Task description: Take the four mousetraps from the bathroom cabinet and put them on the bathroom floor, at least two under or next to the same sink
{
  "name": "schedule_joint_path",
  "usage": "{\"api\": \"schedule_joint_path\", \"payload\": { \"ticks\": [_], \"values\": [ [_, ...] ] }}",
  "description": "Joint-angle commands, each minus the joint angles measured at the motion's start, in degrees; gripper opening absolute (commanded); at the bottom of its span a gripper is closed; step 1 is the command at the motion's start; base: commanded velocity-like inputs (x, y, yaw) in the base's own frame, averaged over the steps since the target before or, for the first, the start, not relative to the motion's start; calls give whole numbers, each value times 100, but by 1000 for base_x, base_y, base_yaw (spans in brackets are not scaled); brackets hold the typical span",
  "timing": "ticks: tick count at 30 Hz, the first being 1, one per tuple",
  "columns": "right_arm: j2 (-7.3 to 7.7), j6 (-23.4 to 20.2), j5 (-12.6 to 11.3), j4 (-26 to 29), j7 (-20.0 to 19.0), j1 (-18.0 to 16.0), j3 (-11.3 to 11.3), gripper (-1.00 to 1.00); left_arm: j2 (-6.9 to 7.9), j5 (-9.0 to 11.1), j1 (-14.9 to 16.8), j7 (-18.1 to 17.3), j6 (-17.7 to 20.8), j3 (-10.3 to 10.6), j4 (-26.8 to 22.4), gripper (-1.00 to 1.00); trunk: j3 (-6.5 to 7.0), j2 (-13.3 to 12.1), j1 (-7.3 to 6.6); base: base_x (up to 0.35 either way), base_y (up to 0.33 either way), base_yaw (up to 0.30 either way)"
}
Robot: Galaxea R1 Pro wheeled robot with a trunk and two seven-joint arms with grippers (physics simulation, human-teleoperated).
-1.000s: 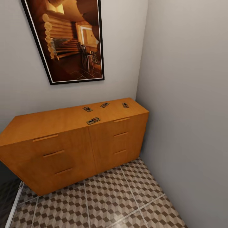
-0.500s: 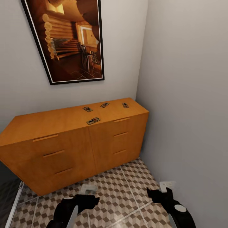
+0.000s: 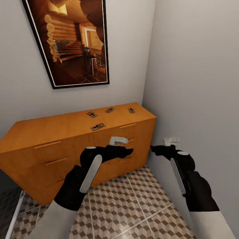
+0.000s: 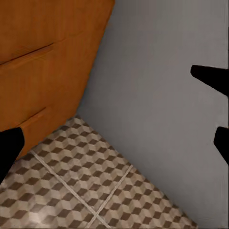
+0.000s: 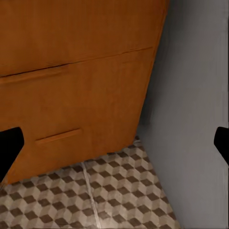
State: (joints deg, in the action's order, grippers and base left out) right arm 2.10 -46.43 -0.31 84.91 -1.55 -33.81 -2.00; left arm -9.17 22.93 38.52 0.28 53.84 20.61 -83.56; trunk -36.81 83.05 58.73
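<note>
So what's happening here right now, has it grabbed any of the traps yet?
Not yet. All four mousetraps lie on top of the orange cabinet, untouched. The left gripper is raised in front of the cabinet's drawers, and the right gripper hangs beside the cabinet's end near the grey wall. Both look open and empty. Nothing sits on the tiled bathroom floor yet.

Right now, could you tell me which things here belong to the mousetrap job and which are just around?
For the job:
- four small flat brown wooden mousetraps
- orange wooden cabinet
- cube-patterned tiled floor

Just around:
- black-framed log-cabin picture
- grey walls
</note>
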Motion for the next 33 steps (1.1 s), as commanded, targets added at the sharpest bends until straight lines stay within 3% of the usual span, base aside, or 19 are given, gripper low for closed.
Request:
{"api": "schedule_joint_path", "payload": {
  "ticks": [1, 4, 5, 8, 10, 14, 16, 20, 25, 33],
  "values": [
    [3, -497, -7, 2, -20, -699, 3, 100, -2, 601, 871, 23, 259, 9, 3, 100, -8, 3, 0, 0, 0, 0],
    [-1, -758, -10, -13, -22, -1205, 9, 100, 3, 963, 1424, 110, 358, -25, 22, 100, -8, 3, 0, 0, 0, 0],
    [-3, -866, -16, -36, -20, -1520, 11, 100, 8, 1123, 1749, 244, 392, -103, 32, 100, -8, 3, 0, 0, 0, 0],
    [-5, -964, -23, -100, -9, -1946, 13, 100, 57, 1275, 2173, 543, 424, -283, 52, 100, -8, 3, 0, 0, 0, 0],
    [-3, -1026, -21, -183, 9, -2384, 14, 100, 259, 1374, 2560, 957, 446, -521, 119, 100, -8, 3, 0, 0, 0, 0],
    [19, -1055, -1, -210, 20, -2644, 20, 100, 451, 1400, 2752, 1317, 451, -804, 149, 100, -8, 3, 0, 0, 0, 0],
    [16, -1043, 24, -234, 55, -2736, 17, 100, 570, 1393, 2834, 1601, 452, -1115, 158, 100, -8, 3, 0, 0, 0, 0],
    [-14, -1039, 35, -237, 227, -2838, -5, 100, 637, 1408, 3028, 2008, 455, -1271, 189, 100, -8, 3, 0, 0, 0, 0],
    [-67, -1060, 2, -341, 372, -2918, -22, 100, 676, 1410, 3188, 2394, 450, -1325, 279, 100, -8, 3, 0, 0, 0, 0],
    [-79, -1020, 28, -377, 408, -2905, -26, 100, 775, 1384, 3081, 3026, 452, -1309, 507, 100, -8, 3, 0, 0, 0, 0]
  ]
}}
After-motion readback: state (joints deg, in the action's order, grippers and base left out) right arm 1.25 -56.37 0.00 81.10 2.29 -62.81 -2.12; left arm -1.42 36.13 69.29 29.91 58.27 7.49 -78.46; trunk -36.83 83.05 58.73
